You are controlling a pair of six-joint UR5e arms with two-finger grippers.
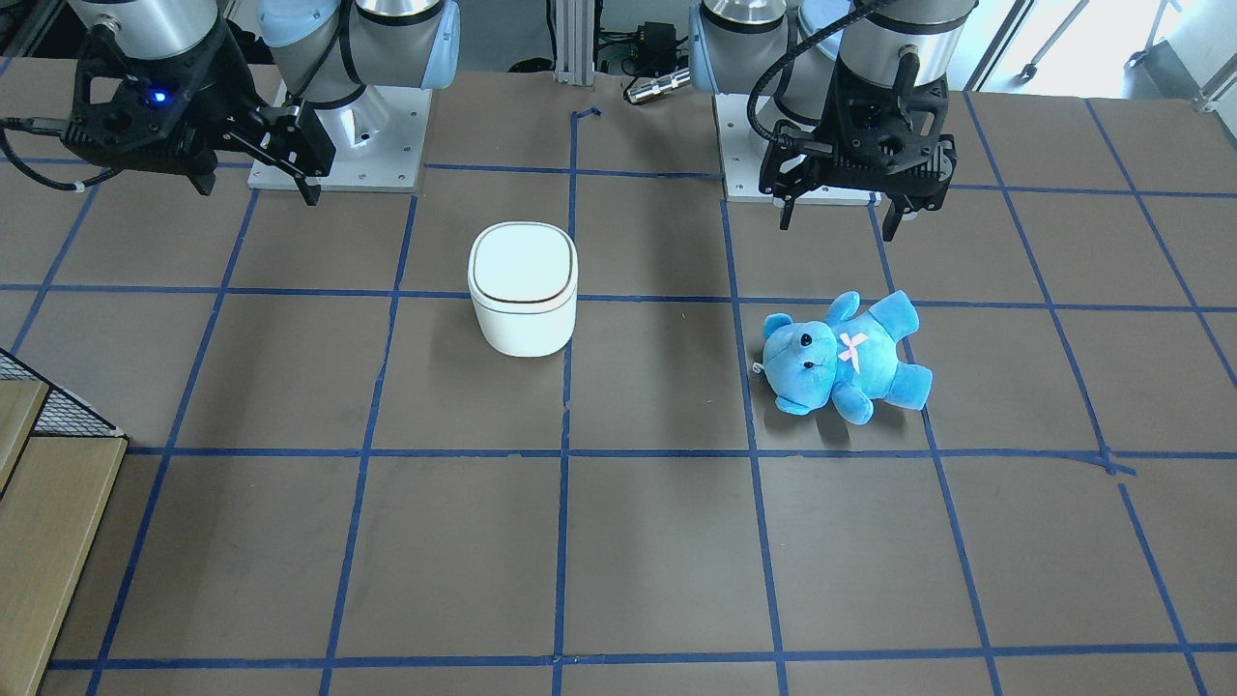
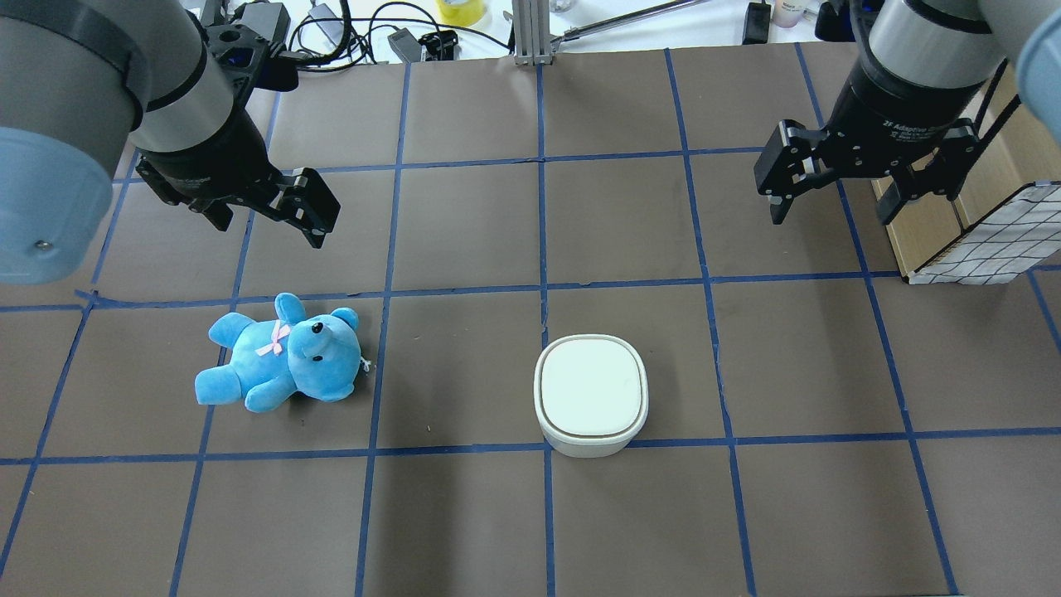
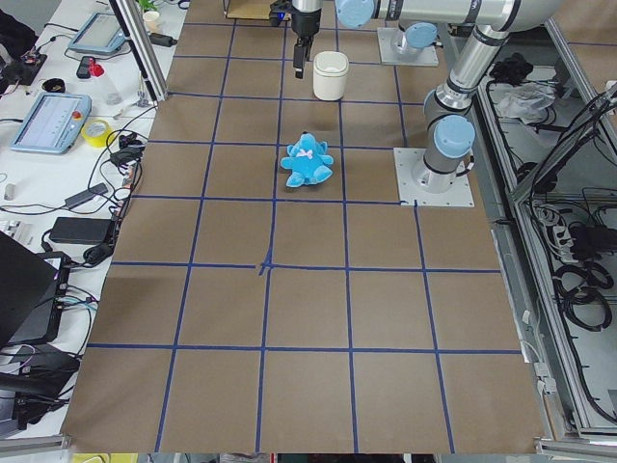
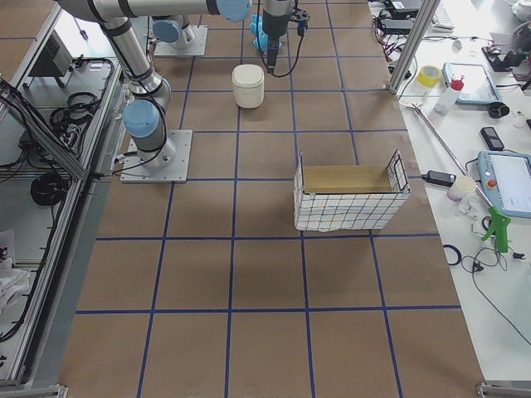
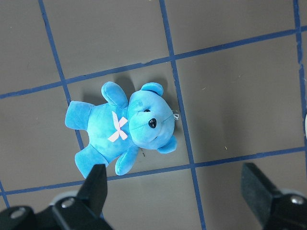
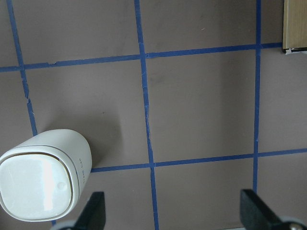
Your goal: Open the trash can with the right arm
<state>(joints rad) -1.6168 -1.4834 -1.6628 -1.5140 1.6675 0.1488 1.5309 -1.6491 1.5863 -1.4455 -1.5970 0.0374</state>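
Trash can [image 2: 588,443] sits shut mid bench [image 2: 464,522]; right arm [image 2: 912,75] hangs off to its far right, jaws spread and empty (same on the left arm [image 2: 178,124]). An off-centre poke at the lid [image 2: 592,386] could skid or tip it.

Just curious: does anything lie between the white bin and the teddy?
Nothing; overhead, only bare table with blue tape lines separates trash can and teddy.

Far down the brown table [image 3: 308,309], an upright white trash can [image 3: 330,75] — blue teddy bear [image 3: 308,161] nearer, apart.
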